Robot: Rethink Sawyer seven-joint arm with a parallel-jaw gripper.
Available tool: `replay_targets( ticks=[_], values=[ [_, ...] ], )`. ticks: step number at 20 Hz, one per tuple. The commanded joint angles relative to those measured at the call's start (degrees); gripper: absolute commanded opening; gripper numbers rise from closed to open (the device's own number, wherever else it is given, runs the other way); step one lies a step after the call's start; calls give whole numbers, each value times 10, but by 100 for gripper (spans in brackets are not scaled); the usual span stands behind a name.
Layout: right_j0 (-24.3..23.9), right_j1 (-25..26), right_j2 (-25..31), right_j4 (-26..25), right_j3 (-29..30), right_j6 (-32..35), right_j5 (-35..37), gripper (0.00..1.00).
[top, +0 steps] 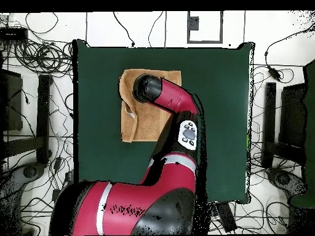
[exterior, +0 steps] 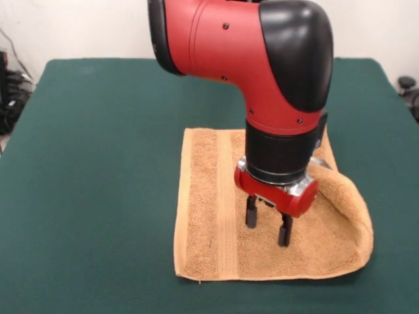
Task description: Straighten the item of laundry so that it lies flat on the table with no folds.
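Note:
The orange-tan towel [exterior: 209, 216] lies on the green table [exterior: 98, 163], mostly spread out. A woven band runs along its left part. Its right edge is folded over into a raised roll [exterior: 350, 219]. My gripper [exterior: 268, 226] points straight down over the middle of the towel, open, with nothing between its black fingers [exterior: 251, 212]. The tips are at or just above the cloth; I cannot tell if they touch. In the overhead view the towel [top: 144, 126] shows beside the arm [top: 175, 101], whose wrist hides the gripper, and the fold sits on the towel's left side.
Green table [top: 98, 123] surface surrounds the towel on all sides, widest to the left in the front view. Cables and equipment [top: 37, 61] lie on the floor around the table.

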Motion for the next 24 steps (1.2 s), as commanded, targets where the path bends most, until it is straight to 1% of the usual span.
replay_targets(
  ticks=[1,4,6,14,15,20,24],
  values=[
    [20,21,89,39,-4,124,25,100],
    [22,24,88,44,-12,130,27,100],
    [29,24,78,47,-17,144,36,100],
    [43,11,61,58,-14,162,65,100],
    [47,5,53,58,-13,168,77,100],
    [78,-27,-33,30,-22,203,177,100],
    [73,-37,-29,37,-10,191,178,100]
  ],
)
